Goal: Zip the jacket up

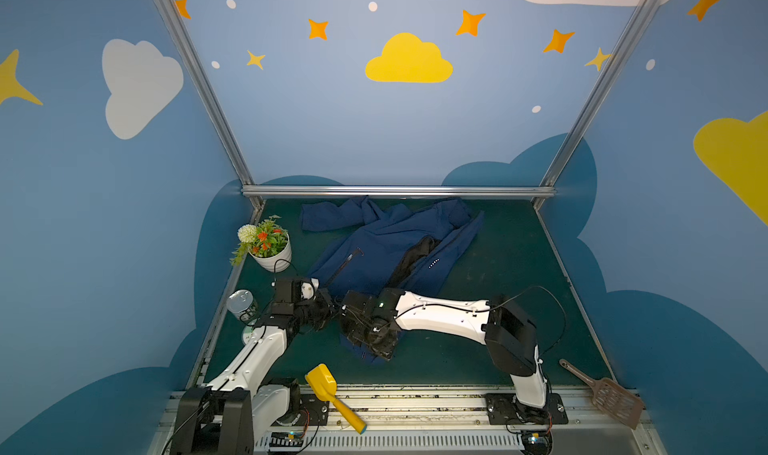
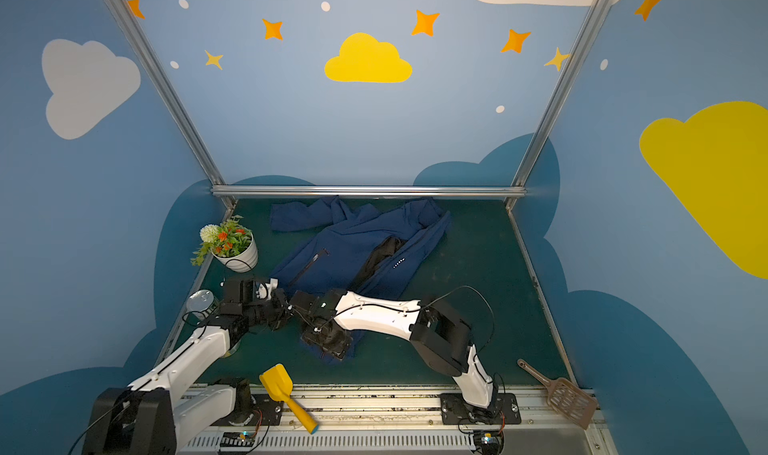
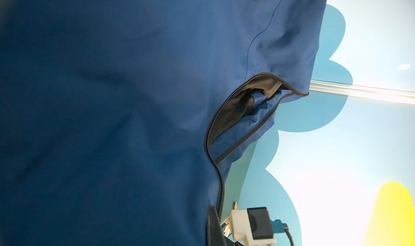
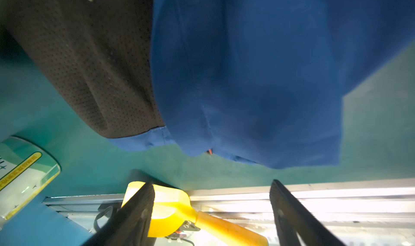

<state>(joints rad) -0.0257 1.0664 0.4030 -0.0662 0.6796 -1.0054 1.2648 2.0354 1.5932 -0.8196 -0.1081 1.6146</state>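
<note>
A round white pot (image 1: 274,259) stands at 10 o'clock on the green tabletop (image 1: 498,266). It holds a bunch of flowers (image 1: 262,237): one white pompom, small orange blooms and green leaves that spill over the rim. At 9 o'clock stands a can (image 1: 242,305) with a shiny top and a printed label; we cannot tell what it holds. A yellow plastic scoop (image 1: 322,384) lies at 7 o'clock, its bowl empty. A flat brown slotted scoop (image 1: 611,399), also empty, lies at 4 o'clock.

The jacket (image 1: 382,241) lies rumpled from the centre of the tabletop toward 12 o'clock. It is thin, smooth navy cloth thrown into soft folds. Its front gapes and shows a black lining (image 4: 89,65) of fine perforated mesh. The dark, toothed zipper (image 3: 221,184) runs joined near the hem, then splits into two curving edges.

The left end effector (image 1: 326,307) is pinched together on the jacket at the hem, where the zipper ends. The right end effector (image 4: 212,185) sits just beside it over the hem. Its ribbed black fingers (image 4: 137,211) are spread wide apart and hold nothing.
</note>
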